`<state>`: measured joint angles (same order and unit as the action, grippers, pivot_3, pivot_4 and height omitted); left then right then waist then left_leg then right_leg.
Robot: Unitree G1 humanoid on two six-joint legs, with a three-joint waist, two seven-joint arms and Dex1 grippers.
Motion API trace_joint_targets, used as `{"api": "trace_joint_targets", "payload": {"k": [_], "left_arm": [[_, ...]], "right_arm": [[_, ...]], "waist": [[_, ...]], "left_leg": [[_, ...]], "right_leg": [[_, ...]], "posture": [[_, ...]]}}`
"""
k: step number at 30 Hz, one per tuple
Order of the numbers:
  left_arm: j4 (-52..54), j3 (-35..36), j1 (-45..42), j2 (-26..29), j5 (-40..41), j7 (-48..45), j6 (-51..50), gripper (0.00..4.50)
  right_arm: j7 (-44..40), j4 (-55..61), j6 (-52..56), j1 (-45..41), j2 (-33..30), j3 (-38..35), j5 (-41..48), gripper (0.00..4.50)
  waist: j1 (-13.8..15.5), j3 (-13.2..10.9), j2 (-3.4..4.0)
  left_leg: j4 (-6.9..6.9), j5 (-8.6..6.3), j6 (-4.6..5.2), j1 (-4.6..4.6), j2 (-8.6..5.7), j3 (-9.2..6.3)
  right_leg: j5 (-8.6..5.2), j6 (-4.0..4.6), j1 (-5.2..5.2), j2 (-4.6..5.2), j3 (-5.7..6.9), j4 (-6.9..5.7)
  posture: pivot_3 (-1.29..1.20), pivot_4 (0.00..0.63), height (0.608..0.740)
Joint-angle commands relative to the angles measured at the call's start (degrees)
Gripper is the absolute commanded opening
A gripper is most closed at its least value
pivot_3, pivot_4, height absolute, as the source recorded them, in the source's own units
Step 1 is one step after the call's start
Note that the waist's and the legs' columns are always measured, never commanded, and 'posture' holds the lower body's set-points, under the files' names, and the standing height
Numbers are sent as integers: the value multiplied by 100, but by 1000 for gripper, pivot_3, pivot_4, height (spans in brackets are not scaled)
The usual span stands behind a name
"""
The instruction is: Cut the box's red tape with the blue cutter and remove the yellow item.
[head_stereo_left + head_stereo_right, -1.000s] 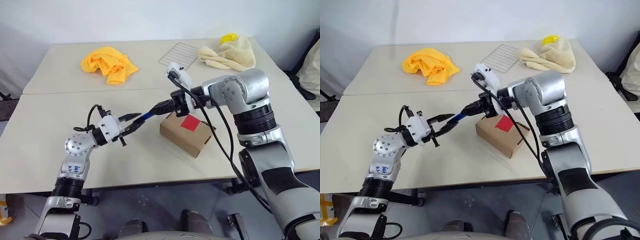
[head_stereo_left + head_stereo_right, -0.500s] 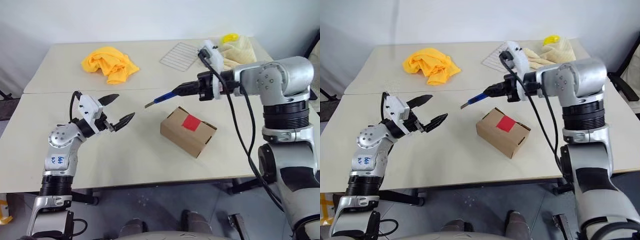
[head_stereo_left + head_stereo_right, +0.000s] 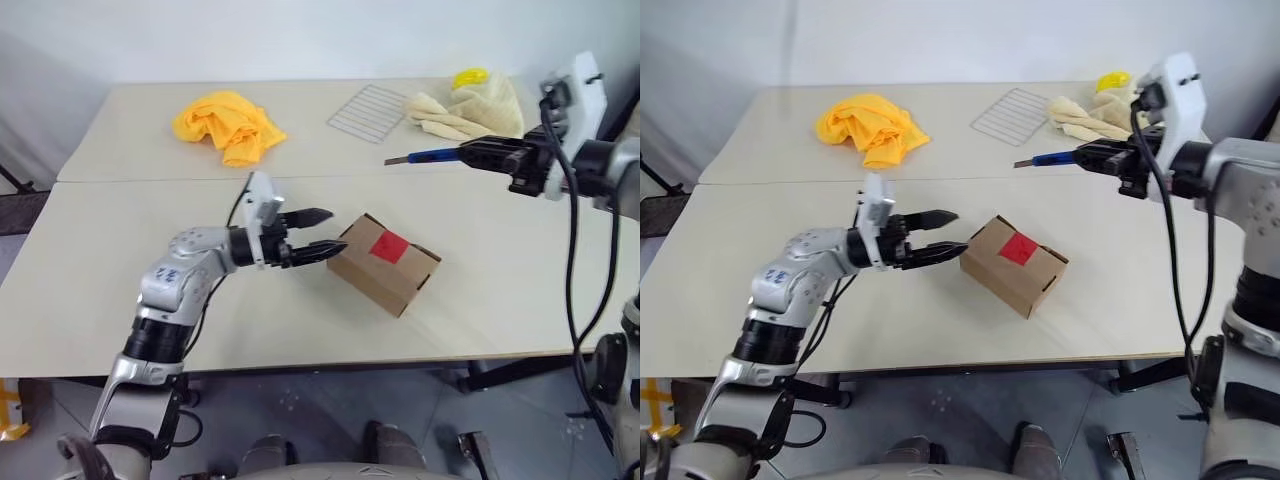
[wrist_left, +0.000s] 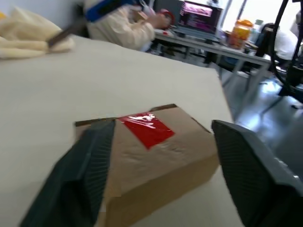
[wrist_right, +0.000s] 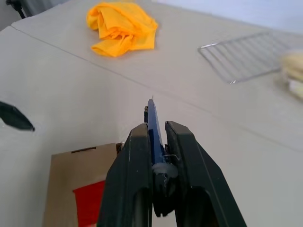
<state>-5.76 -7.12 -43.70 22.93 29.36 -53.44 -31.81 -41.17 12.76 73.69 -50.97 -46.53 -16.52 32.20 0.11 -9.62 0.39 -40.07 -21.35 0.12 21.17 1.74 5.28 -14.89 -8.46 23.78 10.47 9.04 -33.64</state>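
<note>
While your right gripper (image 3: pixel 1092 155) clamps the blue cutter (image 3: pixel 1052 158), tip toward 9 o'clock and now lifted away, your spread left gripper (image 3: pixel 945 233) has reached the box (image 3: pixel 1012 265).

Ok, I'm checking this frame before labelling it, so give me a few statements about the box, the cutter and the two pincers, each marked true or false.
1. The right pincer holds the blue cutter in the air. True.
2. The red tape on the box is already cut through. False: the patch looks whole and the flaps are closed.
3. The left pincer is open, its tips at the box's near end. True.
4. The cutter's tip rests on the tape. False: it is up above the table, well clear of the box.
5. The orange cloth lies on top of the box. False: it lies on the far table, apart from it.
</note>
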Motion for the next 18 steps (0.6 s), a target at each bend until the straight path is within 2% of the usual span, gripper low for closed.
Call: {"api": "trace_joint_targets", "payload": {"k": [1, 7, 8, 18], "left_arm": [[-247, -259, -450, -55, -185, -47, -468, 2138], [-755, -608, -1063, -202, -526, 196, -1365, 173], [-830, -676, -1131, -225, -584, 188, -1475, 4], [-1108, -801, -1331, -454, -871, 198, -1844, 0]], "right_arm": [[165, 515, -71, 209, -78, -314, 184, 164], [386, 927, -122, 661, -33, -217, 305, 164], [408, 978, -142, 719, -22, -166, 323, 164], [464, 1104, -216, 866, 24, 120, 489, 164]], "waist": [[-8, 0, 0], [-10, -1, -2], [-8, -1, -2], [12, -5, -8]], "left_leg": [[0, 0, 0, -1, 0, 0], [2, 0, 0, 0, 0, -1], [2, 0, 0, -1, 0, -1], [0, 0, 0, 1, 0, -2]], "right_leg": [[0, 0, 0, 0, -1, 0], [0, 0, 0, 0, 0, 1], [0, 0, 0, 0, 0, 1], [0, 0, 0, 0, 1, 0]], "posture": [[0, 150, 740], [0, 150, 740], [0, 150, 740], [0, 150, 740]]}}
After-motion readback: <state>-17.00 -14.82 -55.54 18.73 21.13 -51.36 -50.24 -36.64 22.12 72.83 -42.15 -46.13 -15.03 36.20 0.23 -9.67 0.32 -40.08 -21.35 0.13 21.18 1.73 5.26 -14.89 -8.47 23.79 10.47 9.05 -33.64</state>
